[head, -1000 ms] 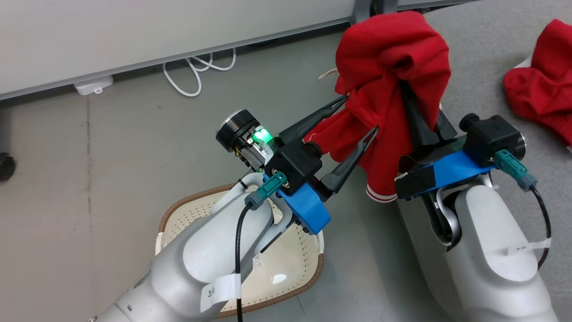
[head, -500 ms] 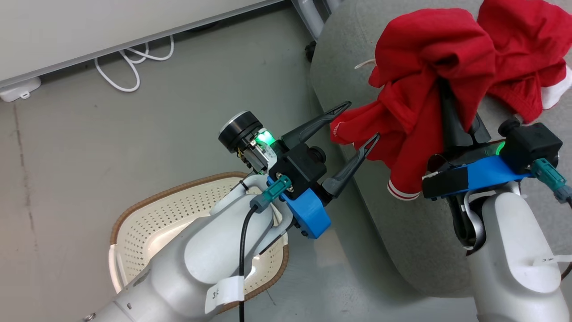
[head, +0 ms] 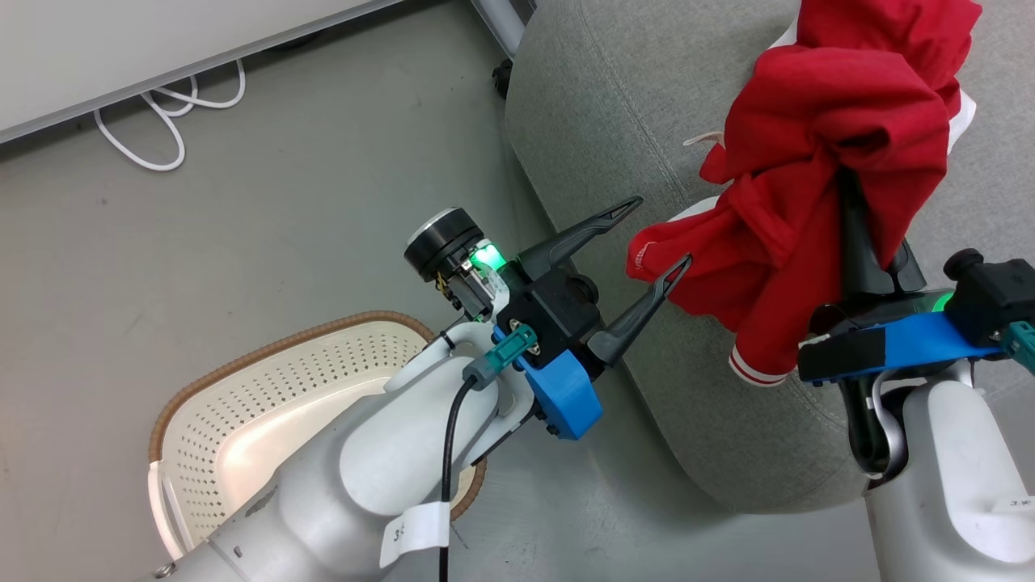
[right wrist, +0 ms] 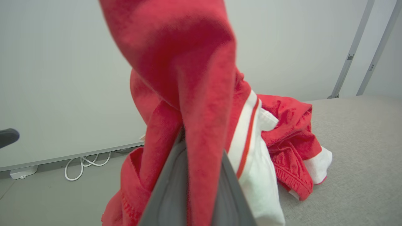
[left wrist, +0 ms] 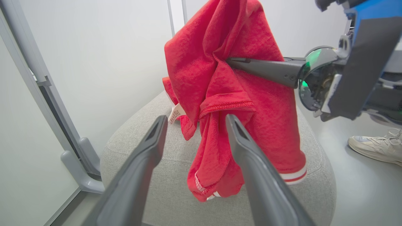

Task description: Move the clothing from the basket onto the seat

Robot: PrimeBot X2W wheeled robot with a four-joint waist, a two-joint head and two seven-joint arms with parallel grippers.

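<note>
the right gripper point(head: 853, 218), jaws clamped on a red garment point(head: 817, 162), holds it hanging over the seat point(head: 614, 97), likely to drop beside what seems the other garment point(right wrist: 292, 141), while the left gripper point(head: 659, 230) waits just left, jaws apart and empty, beyond the basket point(head: 267, 380).

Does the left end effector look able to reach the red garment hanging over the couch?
Probably yes: the left end effector is open right beside the hanging garment, with nothing between them.

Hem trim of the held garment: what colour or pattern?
The garment has white hem trim with a red stripe; clearest in left wrist view.
</note>
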